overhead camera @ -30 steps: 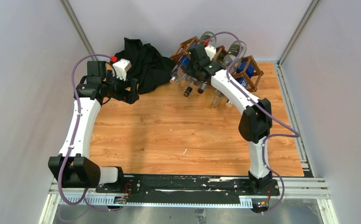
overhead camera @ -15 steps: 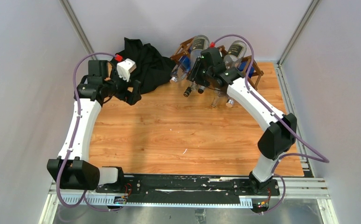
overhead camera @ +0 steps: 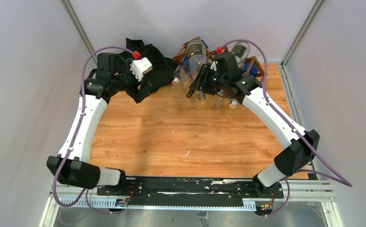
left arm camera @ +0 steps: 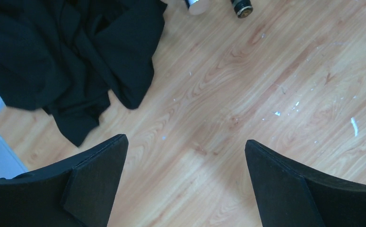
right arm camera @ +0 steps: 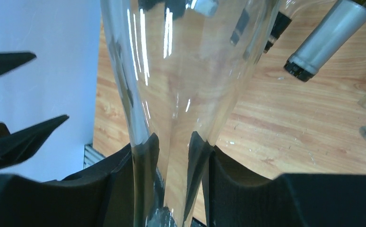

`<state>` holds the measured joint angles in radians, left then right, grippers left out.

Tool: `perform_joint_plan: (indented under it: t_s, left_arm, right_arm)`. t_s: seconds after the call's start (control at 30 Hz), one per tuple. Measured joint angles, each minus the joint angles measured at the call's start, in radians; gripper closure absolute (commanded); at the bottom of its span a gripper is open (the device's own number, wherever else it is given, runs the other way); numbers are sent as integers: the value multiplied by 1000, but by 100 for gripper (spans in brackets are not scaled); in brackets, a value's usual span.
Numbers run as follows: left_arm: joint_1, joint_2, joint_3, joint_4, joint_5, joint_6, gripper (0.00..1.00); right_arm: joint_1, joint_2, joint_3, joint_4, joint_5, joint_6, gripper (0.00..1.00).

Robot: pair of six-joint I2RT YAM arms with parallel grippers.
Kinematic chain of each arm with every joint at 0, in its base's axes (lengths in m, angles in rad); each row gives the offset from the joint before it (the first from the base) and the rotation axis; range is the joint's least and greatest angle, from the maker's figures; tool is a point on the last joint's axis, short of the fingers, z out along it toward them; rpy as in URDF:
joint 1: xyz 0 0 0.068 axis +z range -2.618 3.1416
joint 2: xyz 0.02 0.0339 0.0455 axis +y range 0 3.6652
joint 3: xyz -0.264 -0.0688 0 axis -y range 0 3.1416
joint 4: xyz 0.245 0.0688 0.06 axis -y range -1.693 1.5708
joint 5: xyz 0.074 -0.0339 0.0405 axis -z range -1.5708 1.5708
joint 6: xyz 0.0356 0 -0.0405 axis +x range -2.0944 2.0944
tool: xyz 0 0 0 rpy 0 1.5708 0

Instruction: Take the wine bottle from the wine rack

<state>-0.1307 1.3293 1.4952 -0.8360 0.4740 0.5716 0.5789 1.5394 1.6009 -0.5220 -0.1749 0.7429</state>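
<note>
Presently the right tool is clamped on the slim neck of the clear glass wine bottle with a dark label. The bottle slants, its base raised at the far end over the left cells of the dark brown wooden lattice rack and its neck pointing toward the arms. From above it is hard to tell whether the base has fully cleared the sticks.

The left tool hangs with its fingers wide apart, gripping nothing, above the wood-grain surface beside the crumpled black cloth.

To do this step well, the pull should probably follow the bottle's own axis, toward the near side and slightly upward, so the base does not catch on the lattice. The neck is smooth and tapered and the weight sits far from the grip, so a firm clamp and a slow draw seem wise. The silver-capped bottle neck lies just beside the path and needs room.
</note>
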Motion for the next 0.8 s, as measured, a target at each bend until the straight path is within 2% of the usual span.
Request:
perform_joint_plan:
  t_s: [0.23,0.43,0.8]
  left_arm:
    - [-71,-58,-14,5,22,273,0]
    - [-161,-215,-166,0,15,547,0]
    - [-223,-418,-396,121,33,792,0]
  right_arm:
    - [31,-7,0,-89,-104,-72,100]
    - [103,4,8,-157,-175,-119,100]
    - [229,90,41,-200,-297,-191,100]
